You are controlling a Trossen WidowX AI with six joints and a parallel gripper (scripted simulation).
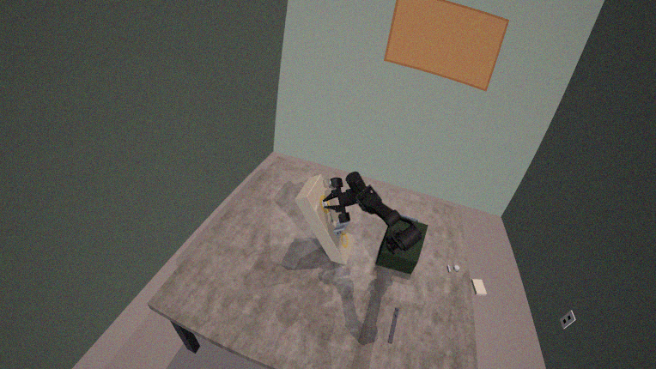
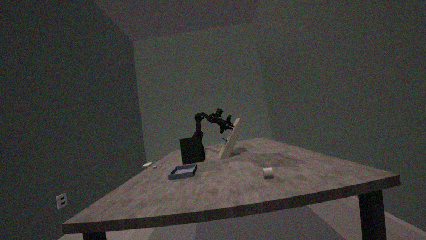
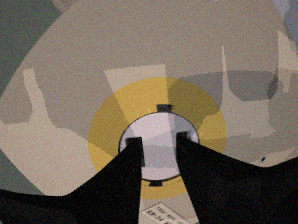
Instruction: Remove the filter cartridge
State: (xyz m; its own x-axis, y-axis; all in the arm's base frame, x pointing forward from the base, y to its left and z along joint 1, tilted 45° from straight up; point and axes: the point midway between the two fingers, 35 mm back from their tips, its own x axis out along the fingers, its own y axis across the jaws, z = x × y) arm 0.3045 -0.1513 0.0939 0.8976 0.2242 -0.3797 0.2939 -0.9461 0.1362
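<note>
The round white filter cartridge (image 3: pixel 159 125) sits in a yellow ring (image 3: pixel 150 95) on the tilted beige service panel (image 3: pixel 75 60) (image 1: pixel 308 192) (image 2: pixel 231 143). My gripper (image 3: pixel 156 145) (image 1: pixel 326 202) (image 2: pixel 231 127) is pressed against the upper part of the panel. Its two black fingertips sit in the two slots on the cartridge face, with the middle of the face between them. The fingers stand partly closed on that middle part. The grey-blue tray (image 2: pixel 178 177) lies on the table in front of the arm's base, apart from the panel.
The arm's dark base block (image 1: pixel 403 254) (image 2: pixel 191 150) stands beside the panel. A second yellow ring (image 1: pixel 345 241) sits lower on the panel. A white roll (image 2: pixel 267 172) and a dark strip (image 1: pixel 393 325) lie on the table, and a small beige block (image 1: pixel 478 286) (image 2: pixel 146 164) lies beyond its edge.
</note>
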